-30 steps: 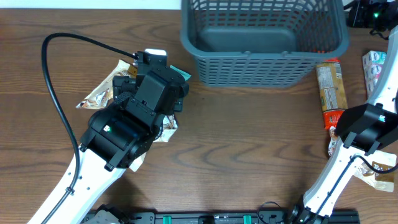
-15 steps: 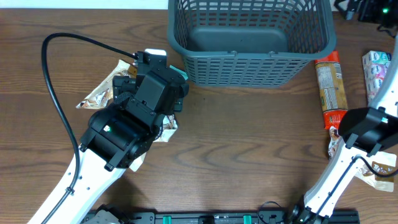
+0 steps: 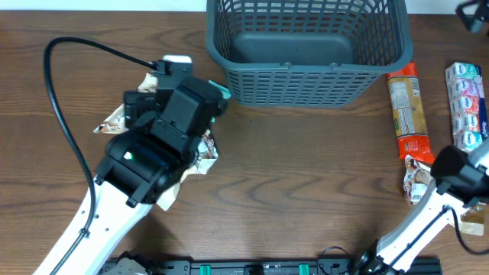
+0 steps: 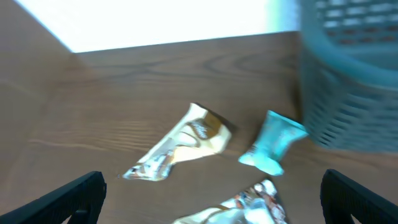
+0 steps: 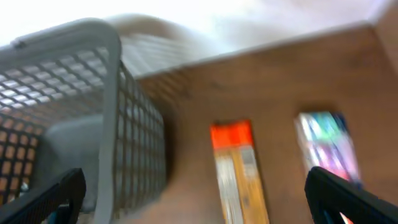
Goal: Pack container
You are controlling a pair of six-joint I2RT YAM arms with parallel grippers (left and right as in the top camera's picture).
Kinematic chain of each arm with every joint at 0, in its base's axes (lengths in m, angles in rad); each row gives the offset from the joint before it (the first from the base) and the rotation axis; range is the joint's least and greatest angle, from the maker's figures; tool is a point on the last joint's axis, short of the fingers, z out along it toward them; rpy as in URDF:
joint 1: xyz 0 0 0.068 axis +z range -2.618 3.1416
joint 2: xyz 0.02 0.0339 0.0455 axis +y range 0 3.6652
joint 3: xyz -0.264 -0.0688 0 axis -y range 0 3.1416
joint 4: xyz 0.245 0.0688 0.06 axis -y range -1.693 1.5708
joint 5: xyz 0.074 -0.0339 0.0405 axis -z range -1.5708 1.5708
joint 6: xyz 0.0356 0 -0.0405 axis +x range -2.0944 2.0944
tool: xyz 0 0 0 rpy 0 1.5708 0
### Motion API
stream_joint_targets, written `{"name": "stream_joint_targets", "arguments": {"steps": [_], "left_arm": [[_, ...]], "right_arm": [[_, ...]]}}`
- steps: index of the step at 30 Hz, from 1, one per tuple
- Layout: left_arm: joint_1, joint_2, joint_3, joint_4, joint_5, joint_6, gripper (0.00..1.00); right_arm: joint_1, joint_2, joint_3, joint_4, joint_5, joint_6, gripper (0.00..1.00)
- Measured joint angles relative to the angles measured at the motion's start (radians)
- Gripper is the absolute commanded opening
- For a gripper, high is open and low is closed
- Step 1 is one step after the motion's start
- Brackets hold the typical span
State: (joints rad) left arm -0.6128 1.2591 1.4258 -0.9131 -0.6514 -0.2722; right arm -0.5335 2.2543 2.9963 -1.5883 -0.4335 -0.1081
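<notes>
Arms reach up-table, left pincer [image 4: 214, 194] and right pincer [image 5: 196, 194] both spread wide near the container [image 3: 306, 80].

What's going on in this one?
Two arms are packing snacks into the container, which is empty. The left gripper hovers open over a gold packet and a teal packet beside the container. The right gripper is open too, holding nothing, above the orange-ended packet.

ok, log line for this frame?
left fingers: open, facing gold packet, teal packet | right fingers: open | container: nothing visible inside
</notes>
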Motion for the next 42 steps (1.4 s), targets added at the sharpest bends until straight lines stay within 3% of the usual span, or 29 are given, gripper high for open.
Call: {"name": "stream_joint_targets", "arguments": {"steps": [3, 15, 25, 31, 42], "left_arm": [[0.075, 0.0, 0.0, 0.0, -0.021, 0.004, 0.99], [0.406, 0.0, 0.0, -0.013, -0.045, 0.008, 0.99], [0.433, 0.0, 0.0, -0.023, -0.045, 0.008, 0.99], [0.433, 0.0, 0.0, -0.023, -0.045, 0.008, 0.99], [0.433, 0.0, 0.0, -0.023, -0.045, 0.008, 0.99]], "right_arm": [[-0.002, -0.068, 0.002, -0.1, 0.099, 0.019, 0.99], [-0.001, -0.213, -0.081, -0.105, 0.246, 0.022, 0.99], [-0.001, -0.294, -0.526, -0.093, 0.256, -0.208, 0.99], [-0.001, -0.291, -0.765, 0.013, 0.294, -0.297, 0.99], [0.003, -0.236, -0.974, 0.243, 0.394, -0.35, 0.99]]}}
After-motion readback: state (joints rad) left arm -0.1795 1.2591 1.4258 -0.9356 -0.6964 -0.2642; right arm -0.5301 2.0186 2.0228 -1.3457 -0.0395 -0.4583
